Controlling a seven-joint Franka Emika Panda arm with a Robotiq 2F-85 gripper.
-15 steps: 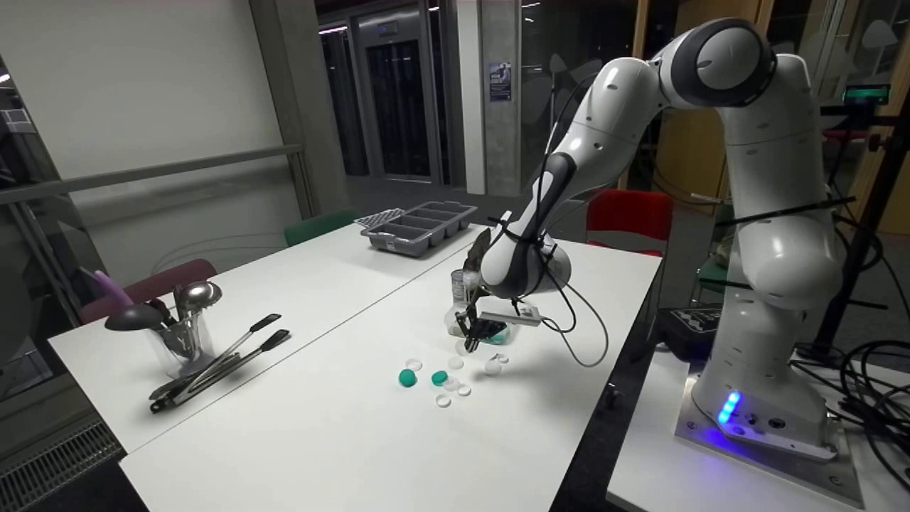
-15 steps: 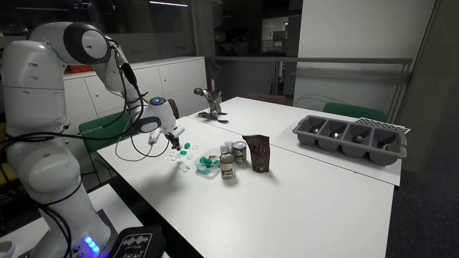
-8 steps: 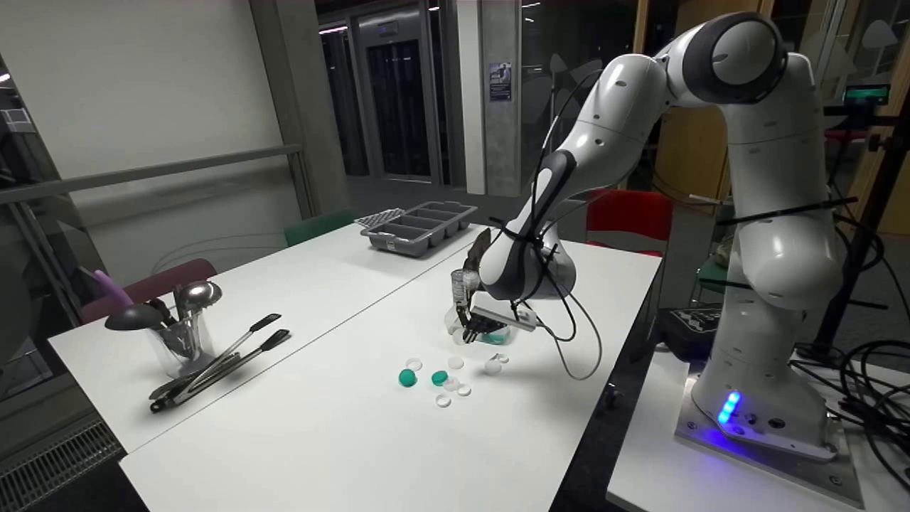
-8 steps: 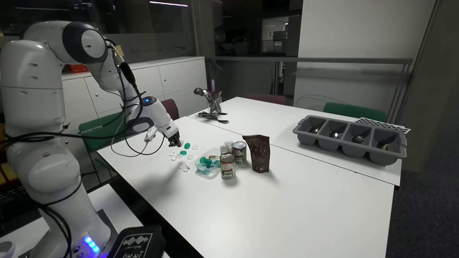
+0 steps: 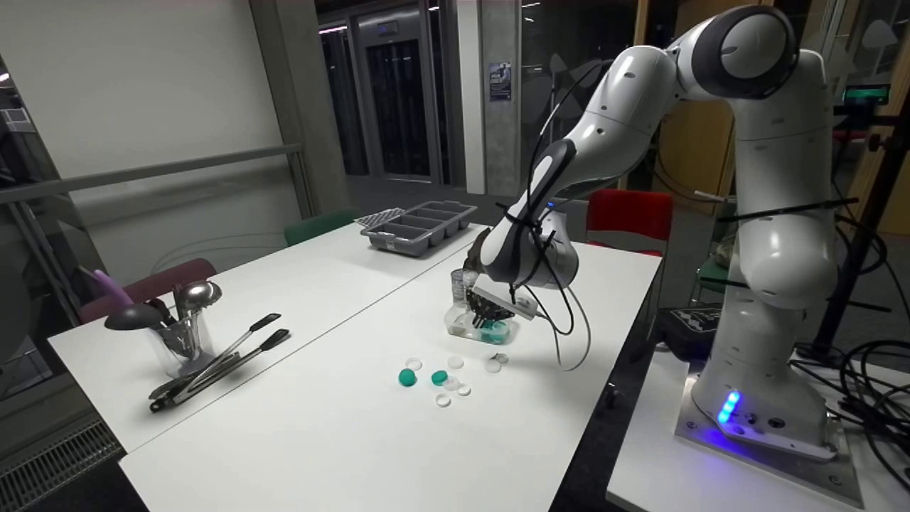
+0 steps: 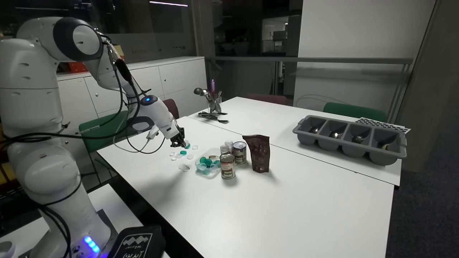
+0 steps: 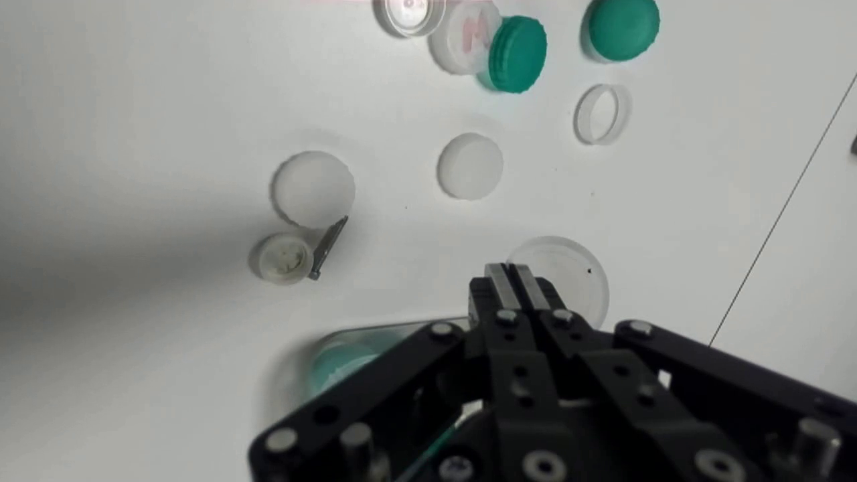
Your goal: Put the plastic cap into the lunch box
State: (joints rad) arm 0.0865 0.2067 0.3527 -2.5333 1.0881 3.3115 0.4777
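White table (image 5: 341,441) bearing a clear lunch box (image 5: 466,336), its long axis left to right in an exterior view; gripper (image 7: 509,266) nearby, tips nearly touching; plastic caps (image 7: 470,166) near the box.

In an exterior view, with the lunch box (image 6: 213,172) as the dial's centre, loose caps (image 6: 190,156) lie on the table (image 6: 304,200) from nine to eleven o'clock. One can (image 6: 227,167) stands just beside the box at three; a second can (image 6: 239,153) and a pouch (image 6: 261,154) stand between two and three, with the compartment tray (image 6: 344,143) well beyond. Tongs (image 6: 208,115) lie at twelve, the utensil cup (image 6: 214,106) behind them. In the wrist view, a cap (image 7: 576,269) sits at the tip of the gripper (image 7: 512,268), toward three o'clock.
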